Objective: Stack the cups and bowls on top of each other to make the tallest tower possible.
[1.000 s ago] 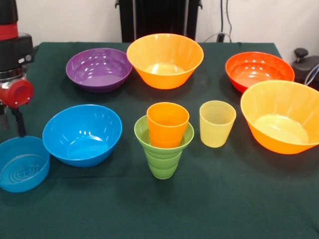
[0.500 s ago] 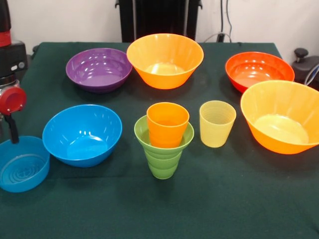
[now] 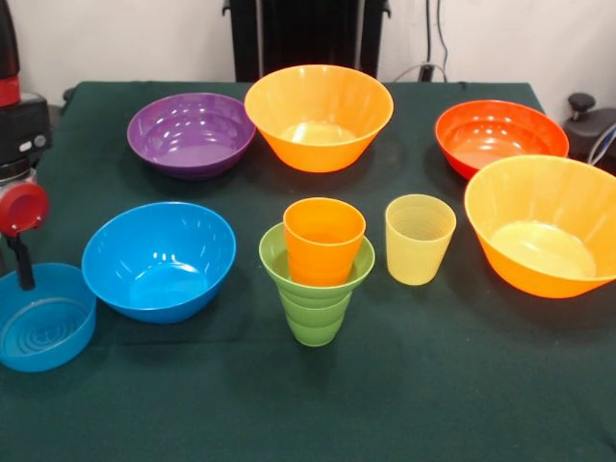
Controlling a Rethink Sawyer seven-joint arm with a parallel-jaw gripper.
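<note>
Hand [image 3: 17, 265] low over small translucent blue bowl [image 3: 43, 322] rim; grip seemingly unclear

Glossy plastic bowls, like the purple bowl [image 3: 192, 133] at eleven o'clock, sat on a matt cloth-covered table [image 3: 462, 385].

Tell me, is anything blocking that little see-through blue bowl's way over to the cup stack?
Yes. The medium blue bowl sits on the table directly between the small translucent blue bowl and the tower, so a straight slide is blocked; lifting over looks clear.
</note>
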